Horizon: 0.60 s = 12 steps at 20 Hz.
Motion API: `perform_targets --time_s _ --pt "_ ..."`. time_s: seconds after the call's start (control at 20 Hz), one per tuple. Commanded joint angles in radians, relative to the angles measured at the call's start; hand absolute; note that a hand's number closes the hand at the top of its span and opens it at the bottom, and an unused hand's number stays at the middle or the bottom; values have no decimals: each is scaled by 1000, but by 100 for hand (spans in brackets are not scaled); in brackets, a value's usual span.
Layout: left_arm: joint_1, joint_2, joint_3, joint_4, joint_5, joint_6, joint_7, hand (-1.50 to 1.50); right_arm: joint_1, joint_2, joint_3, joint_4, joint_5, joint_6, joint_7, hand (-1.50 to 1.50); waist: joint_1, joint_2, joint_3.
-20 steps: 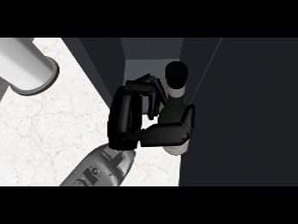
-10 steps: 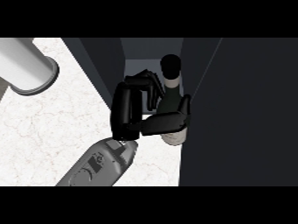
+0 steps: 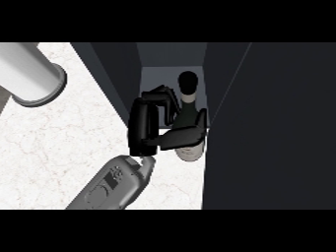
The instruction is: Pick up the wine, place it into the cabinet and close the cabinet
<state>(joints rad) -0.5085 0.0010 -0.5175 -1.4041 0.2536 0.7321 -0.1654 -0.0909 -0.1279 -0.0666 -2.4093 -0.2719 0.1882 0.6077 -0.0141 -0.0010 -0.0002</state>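
**Wine bottle held at the cabinet mouth**

One black hand (image 3: 147,129) rises from a grey forearm (image 3: 112,186) at seven o'clock, its fingers and thumb curled round the wine bottle (image 3: 189,115). Which arm it is cannot be told. The bottle stands upright at the open front of the dark cabinet (image 3: 172,61), its black cap toward twelve o'clock and its pale base near the desk (image 3: 61,142) edge. A grey cylinder (image 3: 21,74) lies at ten o'clock on the desk. A dark panel (image 3: 286,128) fills three o'clock.

no readable text, labels or numbers
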Motion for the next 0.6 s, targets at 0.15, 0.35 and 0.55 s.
perform_targets --time_s 0.15,0.35,0.55 --pt "8 -1 51 106 -46 -39 -85 150 26 9 6 -78 -24 -1 3 -150 7 1 0" --pt "-53 -1 90 203 8 -73 -129 150 38 -19 -40 -145 -122 -12 64 -150 -1 1 0" --pt "-20 0 125 218 10 -84 -186 150 15 -17 -38 -88 -84 2 15 -150 7 0 0"
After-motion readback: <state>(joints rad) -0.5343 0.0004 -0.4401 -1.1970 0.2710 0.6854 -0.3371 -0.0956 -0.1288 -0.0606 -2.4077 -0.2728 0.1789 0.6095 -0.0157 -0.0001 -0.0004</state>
